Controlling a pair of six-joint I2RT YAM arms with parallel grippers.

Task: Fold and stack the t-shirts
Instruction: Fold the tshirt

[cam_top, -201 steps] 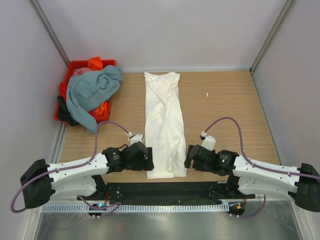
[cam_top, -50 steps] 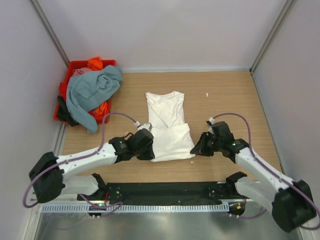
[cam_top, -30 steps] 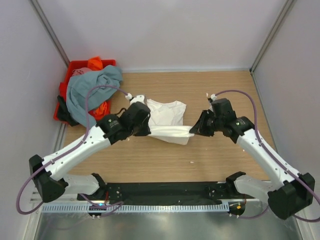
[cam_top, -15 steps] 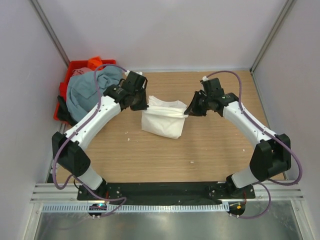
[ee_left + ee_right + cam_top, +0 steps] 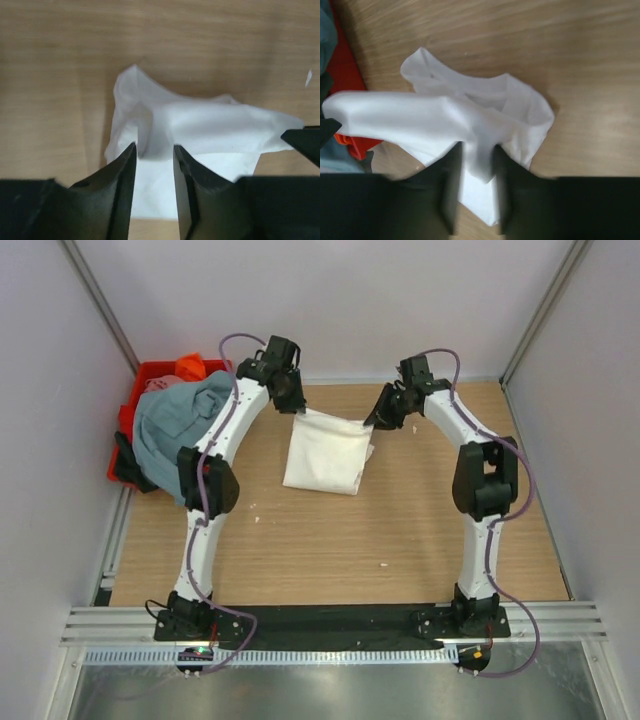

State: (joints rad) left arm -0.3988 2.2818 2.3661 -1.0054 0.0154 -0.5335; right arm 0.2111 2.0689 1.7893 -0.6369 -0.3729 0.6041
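Observation:
The white t-shirt (image 5: 322, 455) lies folded into a short rectangle at the far middle of the table, no print showing. My left gripper (image 5: 295, 405) grips its far left corner and my right gripper (image 5: 378, 420) its far right corner. The far edge runs raised between them. In the left wrist view the gripper (image 5: 154, 147) pinches bunched white cloth (image 5: 210, 120) at its tips. In the right wrist view the gripper (image 5: 476, 147) is blurred, with a strip of the shirt (image 5: 485, 100) between its fingers. A grey-blue t-shirt (image 5: 180, 415), an orange one (image 5: 190, 365) and a dark one (image 5: 125, 460) lie piled at the far left.
The red crate (image 5: 155, 370) holds the pile of shirts at the far left, against the left wall. Both arms reach far forward over the wooden table (image 5: 420, 500). White walls close in the back and both sides.
Both grippers carried the shirt's near hem up and away over the shirt to its collar end. The long shirt became a short folded rectangle, and both arms stretched out to the far side.

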